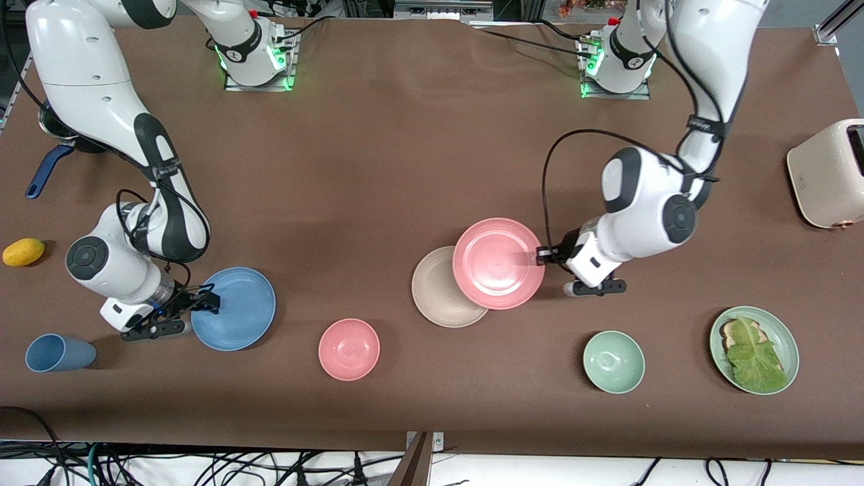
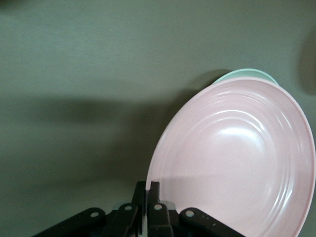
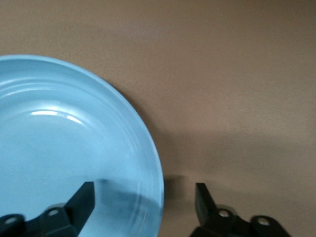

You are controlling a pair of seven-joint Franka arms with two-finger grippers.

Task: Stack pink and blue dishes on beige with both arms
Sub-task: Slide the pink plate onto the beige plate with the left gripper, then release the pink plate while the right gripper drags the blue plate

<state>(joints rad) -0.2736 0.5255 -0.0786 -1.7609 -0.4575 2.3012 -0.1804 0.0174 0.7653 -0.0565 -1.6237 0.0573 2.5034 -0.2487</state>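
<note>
The left hand [image 1: 544,255] pinches the pink plate's [image 1: 497,263] rim, holding it partly over the beige plate [image 1: 437,294]. The right hand [image 1: 196,309], spread, straddles the blue plate's [image 1: 236,308] rim.

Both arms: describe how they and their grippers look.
The left arm and the right arm are glossy white, rounded shells with black joint bands and black cables looped alongside. Each base glows green. The left gripper and the right gripper are black, two-fingered, with flat fingers and visible screw holes.
</note>
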